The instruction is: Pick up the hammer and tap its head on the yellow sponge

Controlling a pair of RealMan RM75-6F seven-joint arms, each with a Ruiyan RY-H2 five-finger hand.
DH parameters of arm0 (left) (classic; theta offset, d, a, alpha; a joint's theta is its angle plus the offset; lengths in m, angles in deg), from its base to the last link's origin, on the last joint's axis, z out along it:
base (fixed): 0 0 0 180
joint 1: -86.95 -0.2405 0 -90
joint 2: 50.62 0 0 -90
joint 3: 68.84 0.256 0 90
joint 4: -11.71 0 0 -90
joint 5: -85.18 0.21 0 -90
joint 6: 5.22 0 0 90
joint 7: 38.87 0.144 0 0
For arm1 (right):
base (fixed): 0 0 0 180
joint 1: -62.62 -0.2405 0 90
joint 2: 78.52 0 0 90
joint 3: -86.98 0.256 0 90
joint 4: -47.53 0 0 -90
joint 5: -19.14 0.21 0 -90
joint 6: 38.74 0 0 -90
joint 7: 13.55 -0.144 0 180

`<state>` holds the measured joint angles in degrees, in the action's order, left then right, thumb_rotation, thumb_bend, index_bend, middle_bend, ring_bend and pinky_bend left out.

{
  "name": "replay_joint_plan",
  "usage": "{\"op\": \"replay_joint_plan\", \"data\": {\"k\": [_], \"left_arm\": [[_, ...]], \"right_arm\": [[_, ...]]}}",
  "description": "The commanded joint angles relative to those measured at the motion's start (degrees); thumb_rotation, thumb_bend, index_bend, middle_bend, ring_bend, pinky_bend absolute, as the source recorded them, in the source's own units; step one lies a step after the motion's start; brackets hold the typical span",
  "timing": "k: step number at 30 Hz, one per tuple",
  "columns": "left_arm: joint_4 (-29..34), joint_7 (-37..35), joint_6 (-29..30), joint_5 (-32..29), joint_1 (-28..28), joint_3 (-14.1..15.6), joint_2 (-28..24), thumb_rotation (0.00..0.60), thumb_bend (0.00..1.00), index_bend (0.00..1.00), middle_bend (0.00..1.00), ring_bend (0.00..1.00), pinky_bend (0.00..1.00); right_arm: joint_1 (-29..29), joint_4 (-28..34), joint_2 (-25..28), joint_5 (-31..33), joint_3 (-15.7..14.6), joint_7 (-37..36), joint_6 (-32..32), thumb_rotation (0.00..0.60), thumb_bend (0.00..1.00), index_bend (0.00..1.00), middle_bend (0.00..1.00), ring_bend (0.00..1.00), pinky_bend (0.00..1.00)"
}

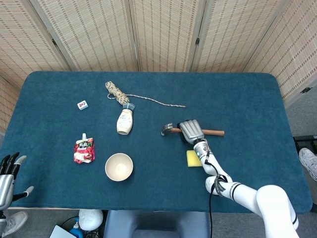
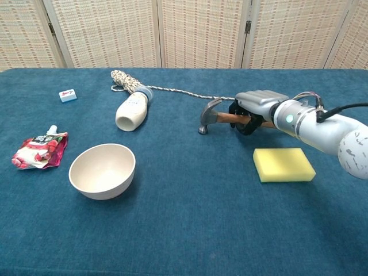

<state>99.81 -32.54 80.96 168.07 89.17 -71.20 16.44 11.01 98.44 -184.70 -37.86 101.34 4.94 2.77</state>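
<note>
In the head view my right hand (image 1: 191, 132) sits over the hammer (image 1: 212, 132) handle near its head, fingers curled around it; the yellow sponge (image 1: 193, 158) lies just beside, untouched. In the chest view the hammer head (image 2: 209, 114) rests on the worktop (image 2: 190, 218), so I judge the grasp made, lift and tap outstanding. My left hand (image 1: 7, 174) idles spread, holding nothing.
</note>
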Motion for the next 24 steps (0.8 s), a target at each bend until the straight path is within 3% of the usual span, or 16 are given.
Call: {"op": "replay_joint_plan", "data": {"k": [1,17,24], "left_arm": [[0.01,-0.02,-0.04,-0.01,-0.02,0.05,0.05,0.600,0.14,0.16,0.09,0.05,0.23],[0.44,0.31,0.12,-0.07,-0.31,0.18,0.00,0.600,0.14,0.16,0.09,0.05,0.23],[1.18,0.98,0.23,0.23,-0.26,0.22,-0.18,0.600,0.14,0.16,0.09,0.05,0.23]], "right_arm": [[0.09,-0.08,-0.09,0.02,-0.04,0.07,0.06,0.600,0.58,0.54,0.54,0.40,0.46],[2.74,3.63,3.32,-7.06,-1.49,-5.66,5.01,0.600,0.85,0.67,0.64,0.50,0.54],[4.86,5.88,6.13,-12.64,-3.22,-10.93,8.73,0.600,0.89,0.72,0.72,0.60,0.60]]}}
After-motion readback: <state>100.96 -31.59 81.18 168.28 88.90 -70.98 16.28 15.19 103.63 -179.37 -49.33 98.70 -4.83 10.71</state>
